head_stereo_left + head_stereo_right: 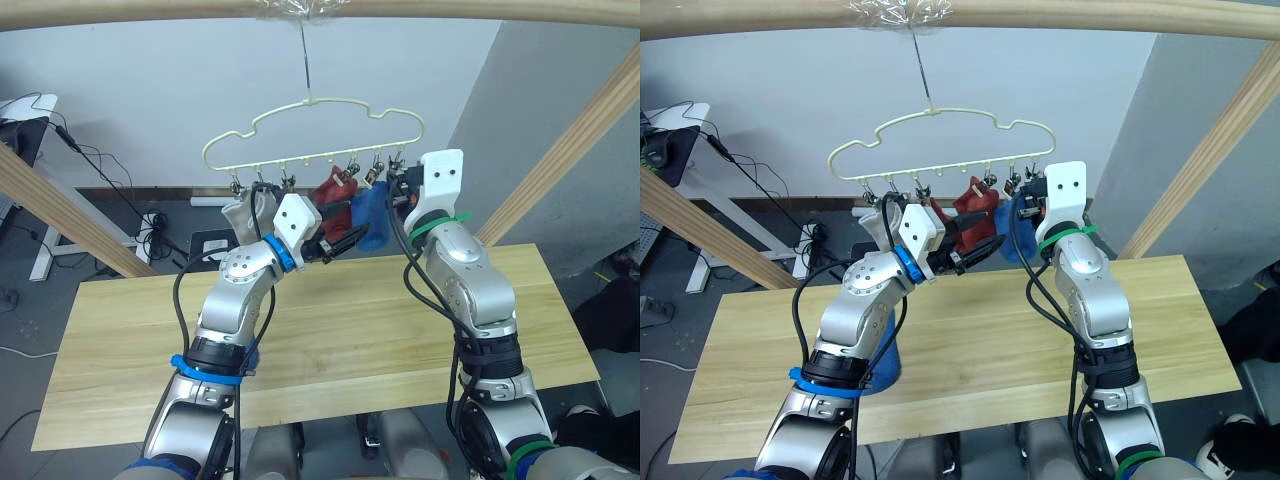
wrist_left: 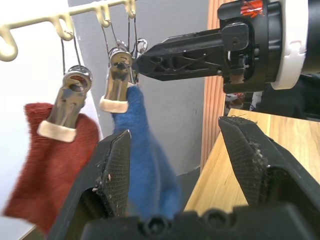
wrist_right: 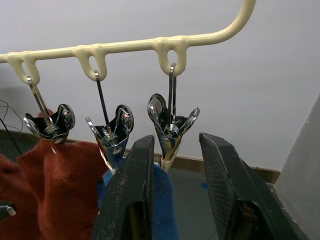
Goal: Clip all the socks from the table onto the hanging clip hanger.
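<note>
The pale clip hanger (image 1: 310, 112) hangs from a wooden pole by its hook. On its clips hang a grey sock (image 1: 243, 215), a rust-red sock (image 1: 335, 190) and a blue sock (image 1: 372, 215). My left gripper (image 2: 175, 160) is open just under the clips, and the blue sock (image 2: 145, 165) hangs between its fingers. My right gripper (image 3: 172, 155) is open with its fingers on either side of the end clip (image 3: 171, 127) that holds the blue sock. A blue shape (image 1: 883, 365), partly hidden by my left forearm, lies on the table (image 1: 340, 320).
The round wooden frame has a top pole (image 1: 420, 8) and slanted poles at left (image 1: 60, 215) and right (image 1: 580, 140). Cables and a power strip (image 1: 150, 225) lie on the floor behind the table. Several clips (image 1: 300, 165) hold socks.
</note>
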Available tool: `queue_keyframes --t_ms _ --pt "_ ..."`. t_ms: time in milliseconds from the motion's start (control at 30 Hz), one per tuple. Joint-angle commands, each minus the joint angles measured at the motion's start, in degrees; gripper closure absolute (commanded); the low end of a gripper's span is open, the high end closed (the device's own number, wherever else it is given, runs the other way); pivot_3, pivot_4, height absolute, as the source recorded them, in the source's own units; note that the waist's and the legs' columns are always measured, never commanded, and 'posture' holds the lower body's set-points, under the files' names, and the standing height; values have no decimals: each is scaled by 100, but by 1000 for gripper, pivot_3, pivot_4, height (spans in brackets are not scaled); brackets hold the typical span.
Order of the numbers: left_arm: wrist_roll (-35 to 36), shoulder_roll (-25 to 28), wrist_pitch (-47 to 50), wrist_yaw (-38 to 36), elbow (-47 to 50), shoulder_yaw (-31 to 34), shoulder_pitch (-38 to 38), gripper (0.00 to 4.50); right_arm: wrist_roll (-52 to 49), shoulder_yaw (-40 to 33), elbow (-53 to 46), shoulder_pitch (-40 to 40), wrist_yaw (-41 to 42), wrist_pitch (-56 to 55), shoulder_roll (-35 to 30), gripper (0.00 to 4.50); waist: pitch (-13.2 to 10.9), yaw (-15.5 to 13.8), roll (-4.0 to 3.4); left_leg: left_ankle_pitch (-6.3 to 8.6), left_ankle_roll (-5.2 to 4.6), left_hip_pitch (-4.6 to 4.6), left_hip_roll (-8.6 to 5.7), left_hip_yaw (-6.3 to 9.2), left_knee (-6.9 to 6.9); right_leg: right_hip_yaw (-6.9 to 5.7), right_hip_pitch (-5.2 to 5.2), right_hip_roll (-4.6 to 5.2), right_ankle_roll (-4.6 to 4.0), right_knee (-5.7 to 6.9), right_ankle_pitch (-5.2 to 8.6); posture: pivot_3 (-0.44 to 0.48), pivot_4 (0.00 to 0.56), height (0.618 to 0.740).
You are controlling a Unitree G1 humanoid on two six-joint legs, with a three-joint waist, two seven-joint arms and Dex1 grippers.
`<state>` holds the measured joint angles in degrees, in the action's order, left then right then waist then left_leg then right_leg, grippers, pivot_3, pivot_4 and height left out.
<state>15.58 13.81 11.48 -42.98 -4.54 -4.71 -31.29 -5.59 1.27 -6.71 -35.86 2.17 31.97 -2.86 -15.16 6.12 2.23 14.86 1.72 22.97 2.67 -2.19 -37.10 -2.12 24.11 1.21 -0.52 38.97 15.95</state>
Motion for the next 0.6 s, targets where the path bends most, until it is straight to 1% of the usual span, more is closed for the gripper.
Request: queue_keyframes --t_ms 33,367,600 --pt "12 6 -55 15 223 -27 -14 1360 68 -61 54 -206 -77 -273 48 3034 0 1 0 0 0 0 0 0 0 0 0 0 0 1 0 -211 262 740" --pt "-34 8 -90 18 210 -43 7 1360 82 -166 516 -476 -275 -634 202 3034 0 -4 0 0 0 0 0 0 0 0 0 1 0 1 0 -203 257 740" --pt "-47 15 -100 13 219 -47 30 1360 92 -178 545 -494 -392 -803 258 3034 0 -4 0 0 0 0 1 -1 1 0 0 1 -1 1 0 -203 257 740"
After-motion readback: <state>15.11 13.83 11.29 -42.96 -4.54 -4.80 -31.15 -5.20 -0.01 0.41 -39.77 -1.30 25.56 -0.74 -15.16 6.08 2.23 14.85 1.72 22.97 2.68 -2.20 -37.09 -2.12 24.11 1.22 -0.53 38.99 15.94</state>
